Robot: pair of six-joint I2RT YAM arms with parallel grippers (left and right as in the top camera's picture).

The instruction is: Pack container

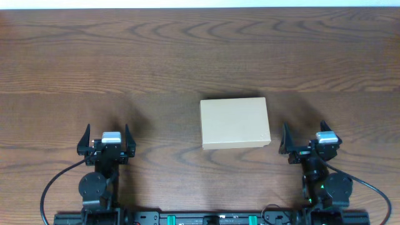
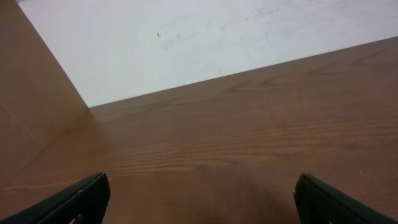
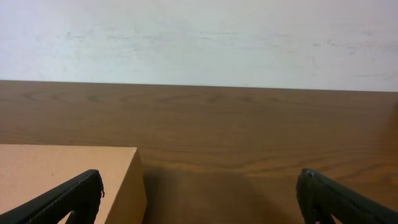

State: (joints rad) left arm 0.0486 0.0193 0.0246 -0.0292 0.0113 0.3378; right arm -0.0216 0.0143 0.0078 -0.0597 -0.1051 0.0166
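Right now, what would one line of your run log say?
cardboard box: lid shut, on wooden table | left end effector: open, empty | right end effector: open, empty, beside box

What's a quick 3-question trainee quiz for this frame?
1. Fill in: the left gripper and the right gripper both have their jaws ___.
2. Which gripper is nearer the container? A) left B) right
3. True or false: the container's lid is flipped open.

Key: 1 open; 2 B; 3 false, as the overhead view shows a flat, closed top.
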